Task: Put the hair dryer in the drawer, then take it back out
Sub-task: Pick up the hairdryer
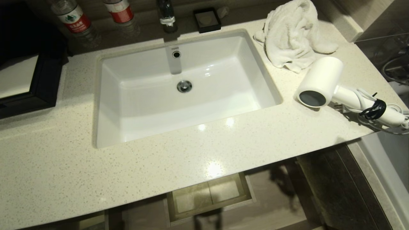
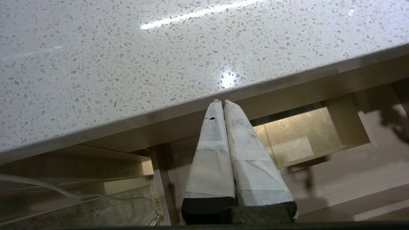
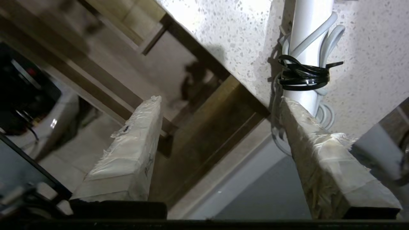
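Observation:
The white hair dryer (image 1: 322,80) lies on the speckled countertop (image 1: 159,166) at its right end, dark mesh end facing forward, and its handle with the cord and black tie (image 1: 374,109) reaches to the counter's edge. Below the counter the wood-grain drawer (image 1: 274,207) stands pulled out, showing its boxed cut-out (image 1: 207,195). Neither gripper appears in the head view. My right gripper (image 3: 219,99) is open and empty just off the counter's corner, with one fingertip (image 3: 287,108) close in front of the handle's end (image 3: 306,41). My left gripper (image 2: 222,102) is shut and empty below the counter's front edge.
A white towel (image 1: 292,35) is heaped behind the dryer. The white sink (image 1: 108,95) fills the counter's middle, with a faucet (image 1: 166,16), soap dish (image 1: 207,19) and two water bottles (image 1: 73,19) behind it. A black-framed tray (image 1: 32,83) sits at the left.

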